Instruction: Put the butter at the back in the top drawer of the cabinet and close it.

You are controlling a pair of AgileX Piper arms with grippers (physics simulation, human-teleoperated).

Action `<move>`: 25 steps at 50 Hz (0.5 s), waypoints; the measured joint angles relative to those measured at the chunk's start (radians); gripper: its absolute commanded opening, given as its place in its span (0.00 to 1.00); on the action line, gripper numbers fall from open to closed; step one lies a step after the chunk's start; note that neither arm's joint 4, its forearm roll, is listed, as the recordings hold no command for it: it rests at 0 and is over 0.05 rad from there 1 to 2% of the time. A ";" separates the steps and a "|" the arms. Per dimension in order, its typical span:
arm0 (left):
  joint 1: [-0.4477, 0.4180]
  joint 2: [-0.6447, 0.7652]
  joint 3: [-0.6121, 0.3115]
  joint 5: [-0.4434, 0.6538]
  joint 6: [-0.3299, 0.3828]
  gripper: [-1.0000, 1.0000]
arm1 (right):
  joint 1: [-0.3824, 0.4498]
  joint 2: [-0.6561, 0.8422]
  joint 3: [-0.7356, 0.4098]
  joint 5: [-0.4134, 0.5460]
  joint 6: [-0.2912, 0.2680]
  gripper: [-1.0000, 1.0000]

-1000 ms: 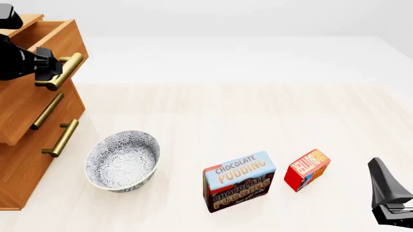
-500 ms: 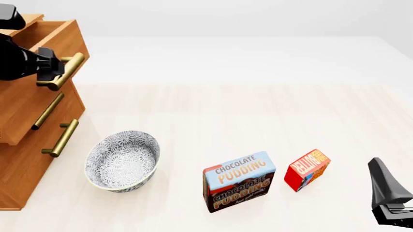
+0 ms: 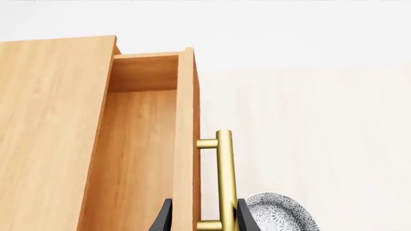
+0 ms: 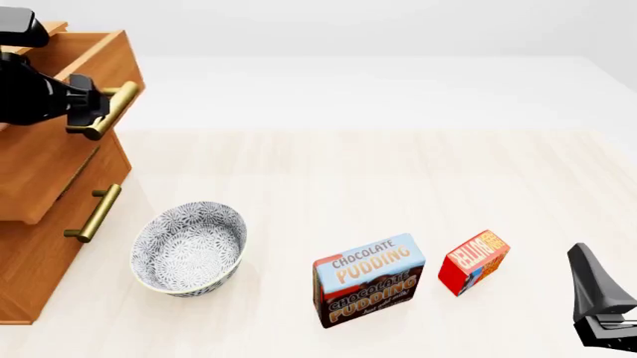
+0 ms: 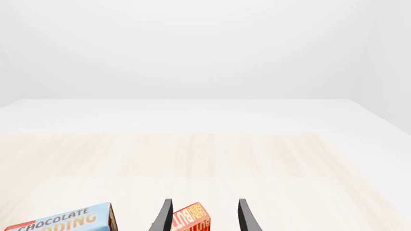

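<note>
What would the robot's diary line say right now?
left tool: open, hooked over top drawer's front | top drawer: partly open | butter: on table, beside pudding box | right tool: open, empty

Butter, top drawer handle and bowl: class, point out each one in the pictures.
butter [image 4: 474, 262]: front view, on its red front face.
top drawer handle [image 3: 224, 178]: left wrist view, middle of the brass bar.
bowl [image 4: 189, 248]: front view, on its patterned inner wall.
</note>
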 measured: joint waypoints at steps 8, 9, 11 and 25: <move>-0.016 -0.001 0.004 -0.006 -0.002 1.00 | 0.000 0.000 0.000 0.000 0.000 1.00; -0.018 -0.002 0.004 -0.007 -0.002 1.00 | 0.000 0.000 0.000 0.000 0.000 1.00; -0.022 -0.002 0.005 -0.008 -0.002 1.00 | 0.000 0.000 0.000 0.000 0.000 1.00; -0.056 -0.008 0.015 -0.022 0.003 1.00 | 0.000 0.000 0.000 0.000 0.000 1.00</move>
